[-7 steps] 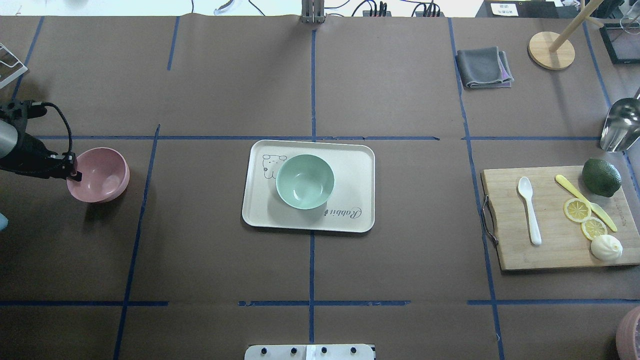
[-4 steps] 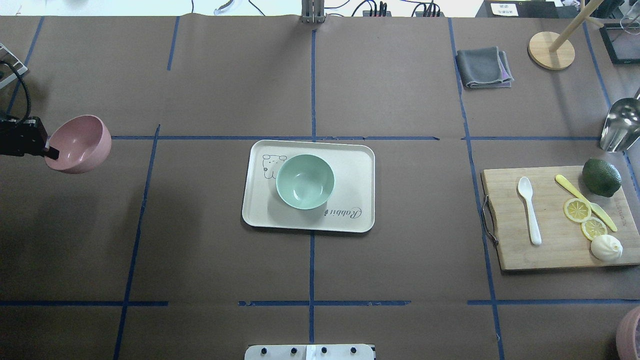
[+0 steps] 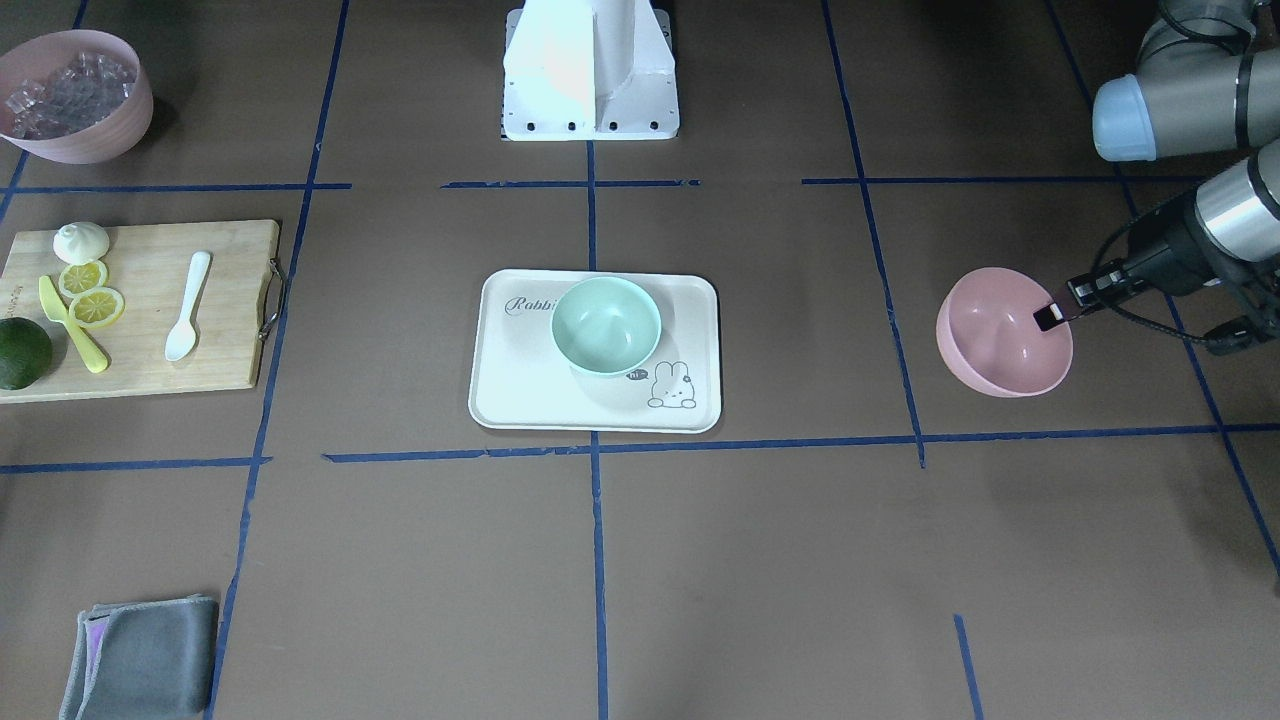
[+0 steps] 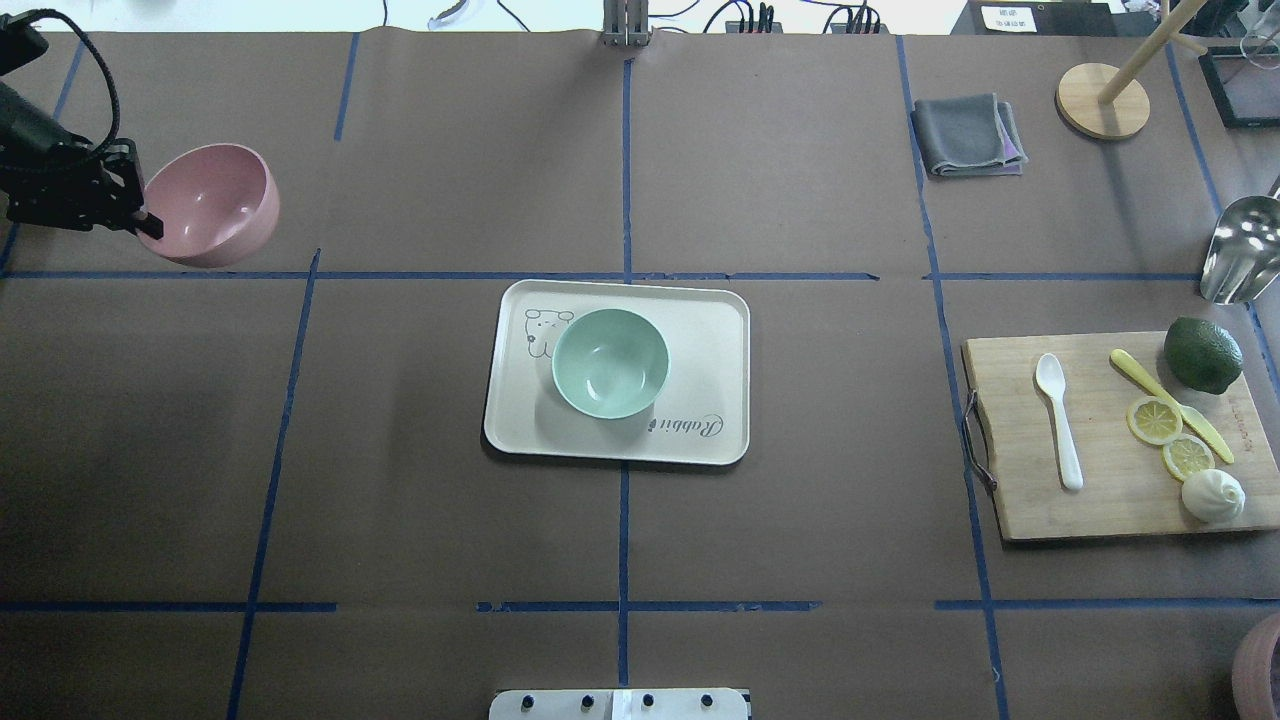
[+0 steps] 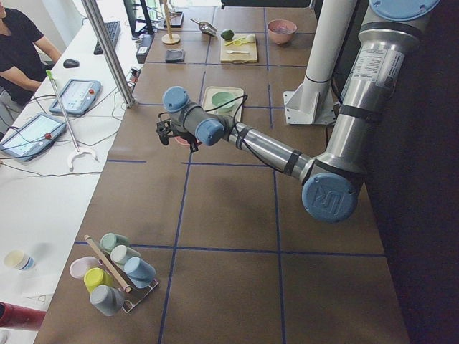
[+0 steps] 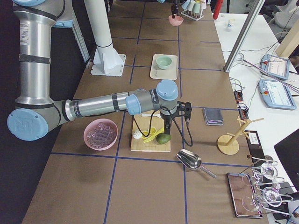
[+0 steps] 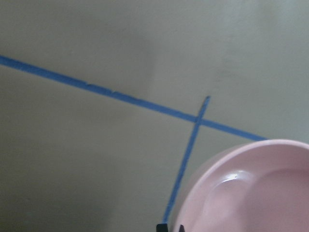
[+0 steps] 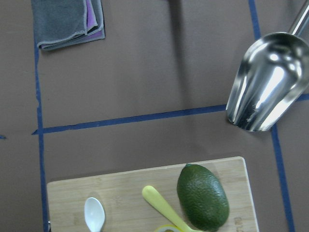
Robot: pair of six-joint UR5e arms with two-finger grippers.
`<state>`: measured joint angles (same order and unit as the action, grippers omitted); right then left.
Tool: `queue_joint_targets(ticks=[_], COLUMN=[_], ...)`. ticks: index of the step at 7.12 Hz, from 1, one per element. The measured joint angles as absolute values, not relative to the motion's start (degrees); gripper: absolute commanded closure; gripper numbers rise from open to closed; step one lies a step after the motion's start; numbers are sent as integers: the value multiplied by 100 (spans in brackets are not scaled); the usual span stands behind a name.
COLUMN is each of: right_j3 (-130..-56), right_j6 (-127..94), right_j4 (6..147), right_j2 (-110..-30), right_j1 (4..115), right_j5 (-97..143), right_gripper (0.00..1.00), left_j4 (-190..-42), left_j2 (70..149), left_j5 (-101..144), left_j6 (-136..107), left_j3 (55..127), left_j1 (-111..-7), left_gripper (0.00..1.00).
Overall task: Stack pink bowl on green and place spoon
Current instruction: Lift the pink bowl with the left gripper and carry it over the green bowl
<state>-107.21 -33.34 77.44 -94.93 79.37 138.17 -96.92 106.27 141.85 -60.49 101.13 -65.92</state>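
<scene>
Pinching the round pink plastic bowl [image 4: 215, 200] at its rim, the left claw [image 4: 150, 224] has lifted it to upper left; the round green bowl [image 4: 610, 362] awaits.

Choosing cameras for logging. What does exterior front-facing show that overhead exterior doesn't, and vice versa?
Only front-facing: the ice inside the second pink bowl; overhead catches just a sliver of that bowl's rim.
Only overhead: the wooden stand and the metal scoop.
Both: the left gripper pinching the pink bowl by its rim, the green bowl on the tray, the spoon on the cutting board, and the grey cloth.
</scene>
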Motion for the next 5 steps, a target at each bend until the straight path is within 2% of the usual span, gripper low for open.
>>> queue_joint_targets(ticks=[3, 5], right_j3=[-10948, -11073], right_j6=[-4306, -4478], right_j4=[7493, 7488], right_j2=[-9495, -9500], right_j1=[7271, 7037], right_j5=[13491, 13320], right_gripper=[0, 0], left_j4=[-9341, -9354], left_j2=[11443, 11942], left_j5=[13138, 12455], left_j6=[-7988, -8906], left_j3=[10632, 10601], left_j1=[-5334, -4466], left_gripper=[100, 100])
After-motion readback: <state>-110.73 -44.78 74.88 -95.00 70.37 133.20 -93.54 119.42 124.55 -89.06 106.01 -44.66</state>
